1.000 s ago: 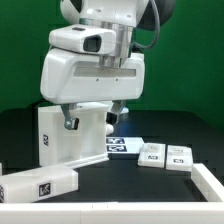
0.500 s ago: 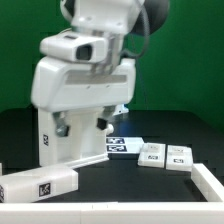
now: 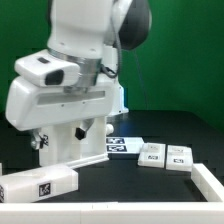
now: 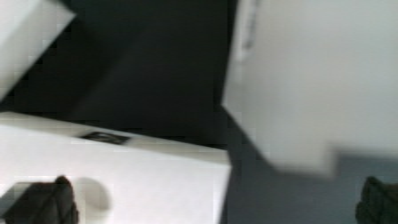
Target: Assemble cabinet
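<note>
The tall white cabinet body (image 3: 96, 142) stands upright at the exterior view's left, its upper part hidden behind my arm. My gripper (image 3: 62, 137) hangs in front of its upper part, open and empty. In the wrist view the gripper (image 4: 214, 200) has its dark fingertips (image 4: 45, 200) spread wide over a white cabinet piece (image 4: 143, 175) that bears a small tag (image 4: 107, 137). A long white block (image 3: 40, 185) with a tag lies at the front left. Two small white tagged pieces (image 3: 152, 153) (image 3: 180, 156) lie at the right.
The marker board (image 3: 122, 146) lies flat between the cabinet body and the small pieces. A white rail (image 3: 95, 158) runs in front of the body, and another white edge (image 3: 207, 183) shows at the front right. A white panel (image 4: 320, 80) fills part of the wrist view.
My arm has swung toward the exterior view's left and lower, now covering only the upper part of the cabinet body. The parts on the table have not moved.
</note>
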### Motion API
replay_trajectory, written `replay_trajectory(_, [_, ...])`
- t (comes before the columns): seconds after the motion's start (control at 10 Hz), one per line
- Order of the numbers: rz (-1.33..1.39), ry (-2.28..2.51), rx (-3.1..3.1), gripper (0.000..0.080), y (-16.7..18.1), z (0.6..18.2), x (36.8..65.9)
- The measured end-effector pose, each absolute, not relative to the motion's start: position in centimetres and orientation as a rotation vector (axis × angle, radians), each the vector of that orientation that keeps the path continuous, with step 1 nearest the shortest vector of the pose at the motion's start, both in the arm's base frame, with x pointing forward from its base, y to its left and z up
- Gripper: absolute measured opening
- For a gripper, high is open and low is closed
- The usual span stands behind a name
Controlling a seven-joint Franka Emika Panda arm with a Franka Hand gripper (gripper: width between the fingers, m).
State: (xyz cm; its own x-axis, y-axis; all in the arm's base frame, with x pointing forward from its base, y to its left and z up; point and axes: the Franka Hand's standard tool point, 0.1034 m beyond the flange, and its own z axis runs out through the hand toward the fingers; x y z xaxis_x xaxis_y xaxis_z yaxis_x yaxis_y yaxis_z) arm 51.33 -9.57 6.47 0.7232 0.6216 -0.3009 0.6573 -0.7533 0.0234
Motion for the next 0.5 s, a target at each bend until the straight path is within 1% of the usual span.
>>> replay_trajectory(0.2, [-0.639, 0.918, 2.743, 0.0797, -9.85, 6.0, 51.02])
replay_trajectory(0.3, [-0.678, 0.9, 2.735, 0.0797, -10.27, 6.15, 51.54])
replay_trajectory(0.4, [-0.788, 0.854, 2.719, 0.0797, -10.22, 6.65, 51.09])
replay_trajectory(0.5, [-0.88, 0.853, 2.687, 0.0797, -9.58, 6.81, 51.33])
